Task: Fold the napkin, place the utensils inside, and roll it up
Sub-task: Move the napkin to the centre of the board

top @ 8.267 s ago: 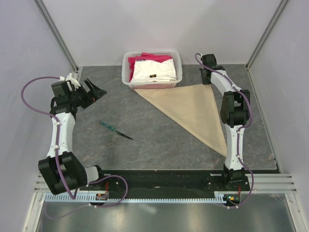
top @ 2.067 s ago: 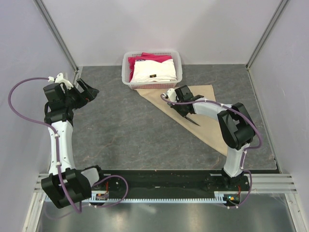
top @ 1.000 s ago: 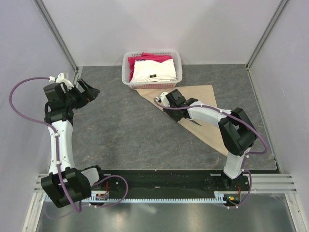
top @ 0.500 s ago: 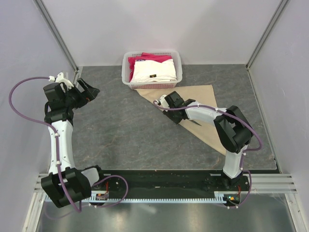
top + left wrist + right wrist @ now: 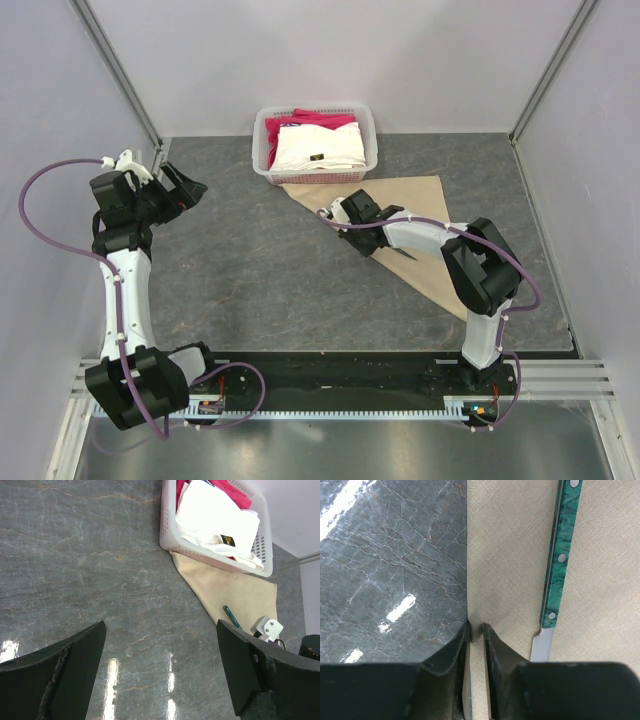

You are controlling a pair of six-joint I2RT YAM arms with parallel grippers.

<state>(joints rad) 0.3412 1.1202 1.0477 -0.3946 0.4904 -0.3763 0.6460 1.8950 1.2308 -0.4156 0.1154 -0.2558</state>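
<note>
At 8 o'clock edge of napkin [image 5: 510, 580], R gripper [image 5: 476, 630] pinched it beside knife [image 5: 560, 555]; L gripper [image 5: 160, 625] gaped. Shallow pinch might slip.

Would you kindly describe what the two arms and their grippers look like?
The left arm and right arm have white links with bulky black joint housings. A thin purple cable loops along each one. The left gripper and right gripper carry matte black fingers that taper toward their tips.
</note>
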